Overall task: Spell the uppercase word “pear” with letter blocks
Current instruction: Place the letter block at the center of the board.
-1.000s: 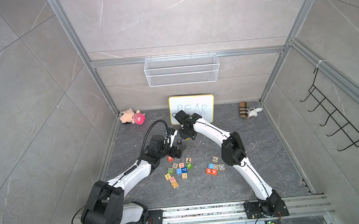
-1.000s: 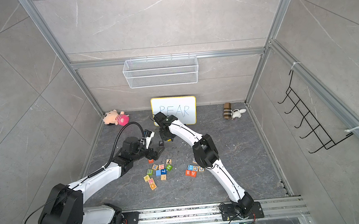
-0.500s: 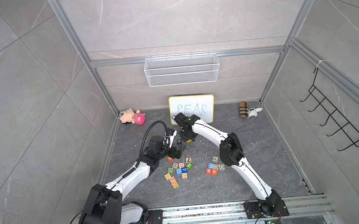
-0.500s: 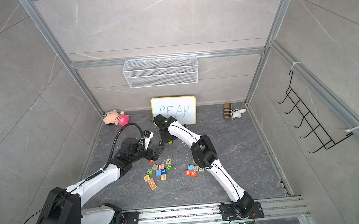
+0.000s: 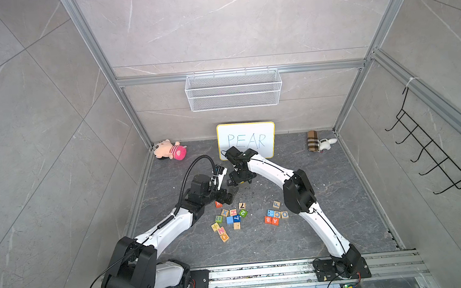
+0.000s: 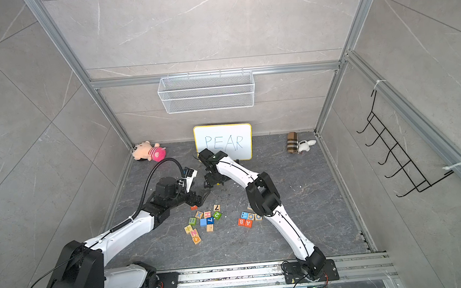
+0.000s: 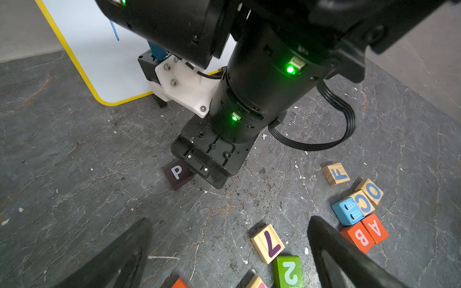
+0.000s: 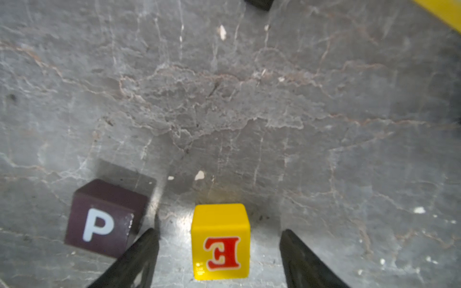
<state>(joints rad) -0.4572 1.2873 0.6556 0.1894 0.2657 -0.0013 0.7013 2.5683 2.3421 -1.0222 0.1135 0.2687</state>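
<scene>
- at the left of the workspace, the left gripper [image 7: 229, 220] hangs over the floor [image 7: 74, 174] with its fingers spread wide and nothing between them; its opening is unchanged.
- just beside it, the orange-red r block [image 5: 218, 204] lies partly hidden by that gripper and is not yet collected.
- in front of the whiteboard [image 5: 246, 140], the black p block [image 8: 102, 219] rests on the floor, slightly skewed.
- next to it, across a small gap, the yellow e block [image 8: 220, 241] now stands free. the right gripper [image 8: 219, 234] has just released it, and its fingers are parted with clearance on both sides.
- consequence: letters one and two are placed. the e reads inverted beside the upright p in the right wrist view, so its orientation may need checking.
- at the right, the orange-red a block [image 7: 375, 228] remains touching the b block [image 7: 358, 237]. it is judged next in sequence.
</scene>
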